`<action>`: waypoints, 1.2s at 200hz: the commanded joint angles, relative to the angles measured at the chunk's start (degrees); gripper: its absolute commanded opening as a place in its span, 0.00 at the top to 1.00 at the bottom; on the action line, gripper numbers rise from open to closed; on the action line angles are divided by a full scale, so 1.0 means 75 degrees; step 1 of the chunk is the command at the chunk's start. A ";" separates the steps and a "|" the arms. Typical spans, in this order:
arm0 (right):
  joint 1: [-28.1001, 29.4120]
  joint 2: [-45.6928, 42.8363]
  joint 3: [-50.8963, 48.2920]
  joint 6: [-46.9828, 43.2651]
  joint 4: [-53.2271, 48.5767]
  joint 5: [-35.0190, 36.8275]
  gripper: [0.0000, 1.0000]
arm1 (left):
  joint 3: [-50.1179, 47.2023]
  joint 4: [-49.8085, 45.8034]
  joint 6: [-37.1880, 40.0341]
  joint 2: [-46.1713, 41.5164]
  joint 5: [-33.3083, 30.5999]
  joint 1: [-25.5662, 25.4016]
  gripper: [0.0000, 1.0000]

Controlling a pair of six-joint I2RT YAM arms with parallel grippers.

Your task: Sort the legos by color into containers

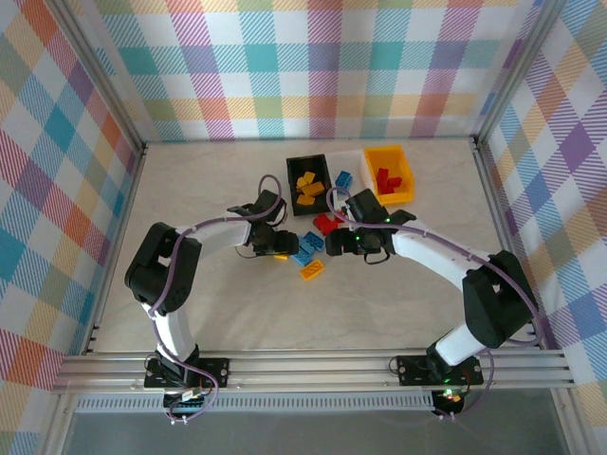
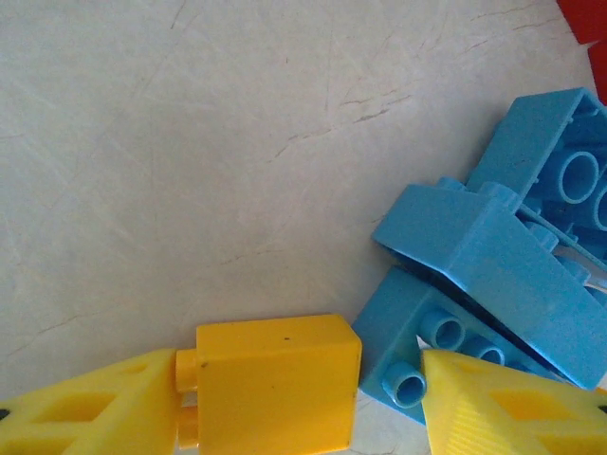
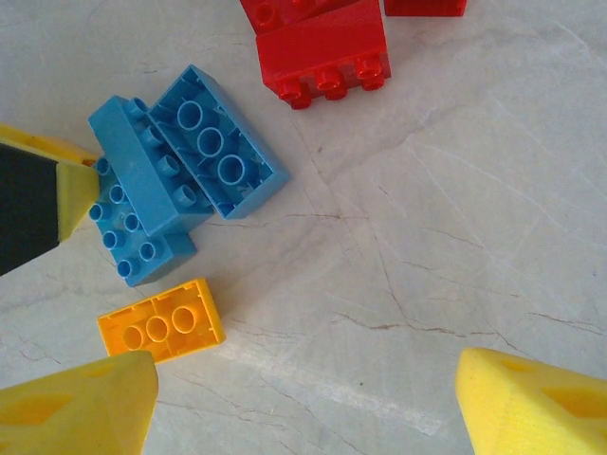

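Observation:
My left gripper [image 2: 302, 417] [image 1: 281, 246] is open around a yellow-orange lego [image 2: 275, 384] lying on the table. The lego's studs touch the left finger [image 2: 95, 408], while the right finger [image 2: 512, 408] stands a small gap away, over a blue lego [image 2: 427, 346]. A pile of blue legos [image 3: 180, 175] [image 1: 308, 246] lies between the two grippers. My right gripper [image 3: 303, 408] [image 1: 336, 241] is open over bare table. An upturned orange lego [image 3: 161, 320] [image 1: 311, 270] lies by its left finger, and red legos [image 3: 322, 47] [image 1: 325, 224] lie beyond.
At the back stand the black bin [image 1: 295, 163] with yellow-orange bricks, the white bin [image 1: 353, 154] with a blue brick, and the yellow-orange bin [image 1: 410, 175] with red bricks. The left gripper's finger [image 3: 33, 199] shows beside the blue pile. Plaid walls surround the table.

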 commanded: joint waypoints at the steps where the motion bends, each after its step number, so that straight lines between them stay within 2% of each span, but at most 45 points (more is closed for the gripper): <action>1: 0.0099 -0.0169 -0.0139 0.0161 0.0159 -0.0218 0.18 | -0.0367 -0.0511 0.0293 -0.0144 -0.0831 0.0014 0.36; 61: 0.1182 0.0592 0.0222 0.0071 -0.0294 0.0269 0.18 | -0.1083 -0.0610 0.0255 -0.1047 -0.0791 0.0134 0.43; 91: 0.1443 0.0856 0.0289 0.0240 -0.0137 0.0142 0.18 | -0.1180 -0.0801 0.0203 -0.1448 -0.0919 0.0145 0.43; 108: 0.1543 0.0893 0.0373 0.0278 -0.0111 0.0098 0.18 | -0.1227 -0.0952 0.0175 -0.1590 -0.1070 0.0145 0.32; 118: 0.1586 0.0910 0.0428 0.0278 -0.0127 0.0103 0.18 | -0.1305 -0.0979 0.0164 -0.1662 -0.1187 0.0151 0.29; 185: 0.1683 0.0863 0.0448 0.0290 -0.0162 0.0028 0.18 | -0.1778 -0.0838 -0.0023 -0.2379 -0.1144 0.0395 0.25; 240: 0.1710 0.0823 0.0424 0.0281 -0.0189 0.0086 0.18 | -0.1758 -0.0585 0.0082 -0.1940 -0.0740 0.0441 0.26</action>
